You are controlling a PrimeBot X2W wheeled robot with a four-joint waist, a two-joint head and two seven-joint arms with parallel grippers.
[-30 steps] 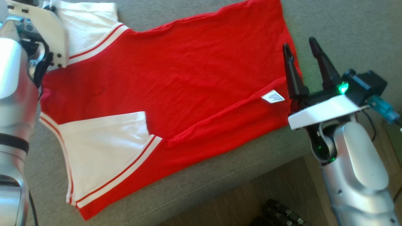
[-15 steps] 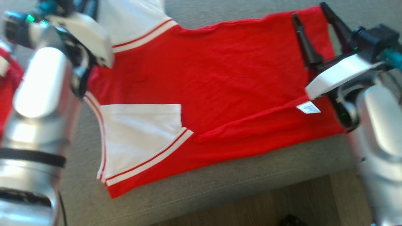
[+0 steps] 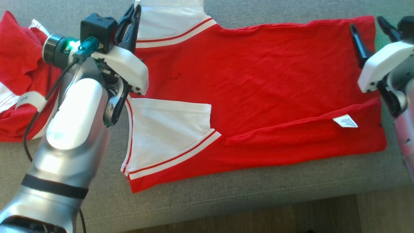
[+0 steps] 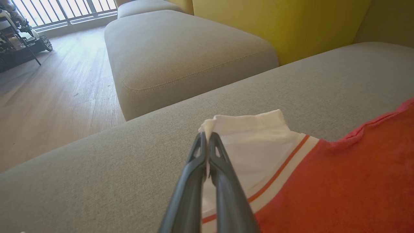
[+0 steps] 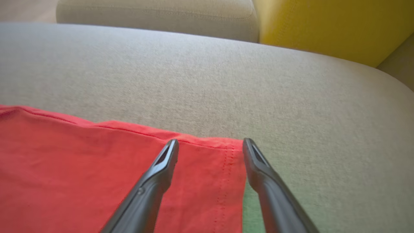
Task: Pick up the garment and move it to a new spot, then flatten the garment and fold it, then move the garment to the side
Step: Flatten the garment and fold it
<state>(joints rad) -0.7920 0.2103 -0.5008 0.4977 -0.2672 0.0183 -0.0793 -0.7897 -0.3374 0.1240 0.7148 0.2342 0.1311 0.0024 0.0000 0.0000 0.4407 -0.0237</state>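
Garment (image 3: pixel 275 77) red, label (image 3: pixel 345 121) print illegible, left end effector (image 4: pixel 207 136) pinching white sleeve (image 4: pixel 255 139), right end effector (image 5: pixel 210 149) released.

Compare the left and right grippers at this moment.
The left gripper is shut, while the right gripper is open. The left gripper pinches the edge of the white sleeve. The right gripper holds nothing, its fingers either side of the red shirt hem corner. Both sit at the shirt's far edge.

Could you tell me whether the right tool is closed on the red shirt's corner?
No, the right tool stands wide open over the hem corner of the red shirt, gripping nothing.
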